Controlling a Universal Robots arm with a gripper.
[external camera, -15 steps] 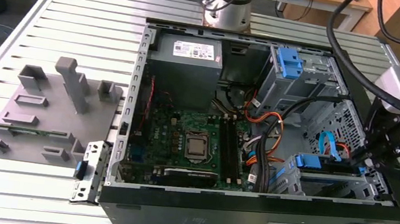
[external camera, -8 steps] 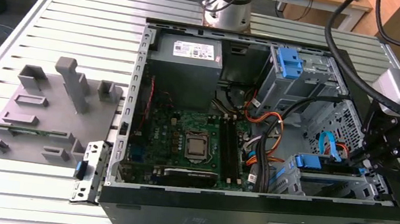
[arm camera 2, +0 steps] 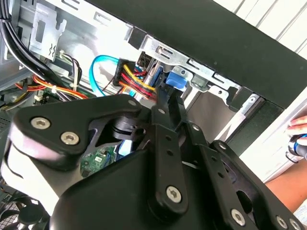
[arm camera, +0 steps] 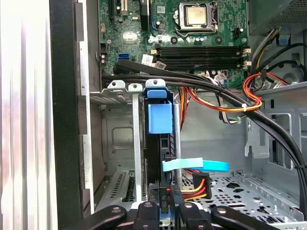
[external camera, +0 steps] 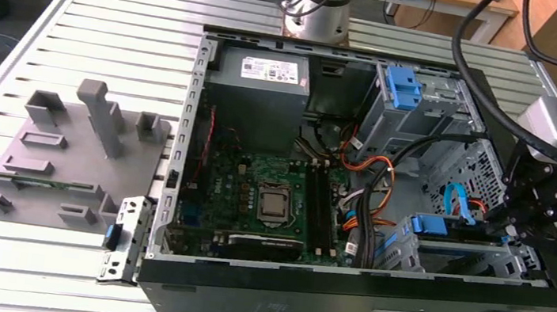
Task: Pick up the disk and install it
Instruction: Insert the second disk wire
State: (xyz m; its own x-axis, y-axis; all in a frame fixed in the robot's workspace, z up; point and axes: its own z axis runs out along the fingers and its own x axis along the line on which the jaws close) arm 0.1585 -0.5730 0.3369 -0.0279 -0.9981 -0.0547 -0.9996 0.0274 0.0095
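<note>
The disk (arm camera: 159, 143) stands on edge inside the drive cage (arm camera: 120, 143) at the front corner of the open computer case (external camera: 366, 310), its blue carrier tab (arm camera: 160, 119) facing the motherboard (arm camera: 192, 28). In the first wrist view the gripper (arm camera: 163, 208) sits at the disk's rear end with the jaws closed narrowly on the edge of the disk. The risk here is a jam: if the carrier rides skewed against the cage rail, pushing would wedge it or flex the blue frame. The light blue data cable (arm camera: 194, 165) and the red-and-yellow power leads (arm camera: 199, 184) lie just beside the jaws and could be pinched or pulled loose. The black cable bundle (arm camera: 192, 81) crosses close above the cage and could snag the arm.
</note>
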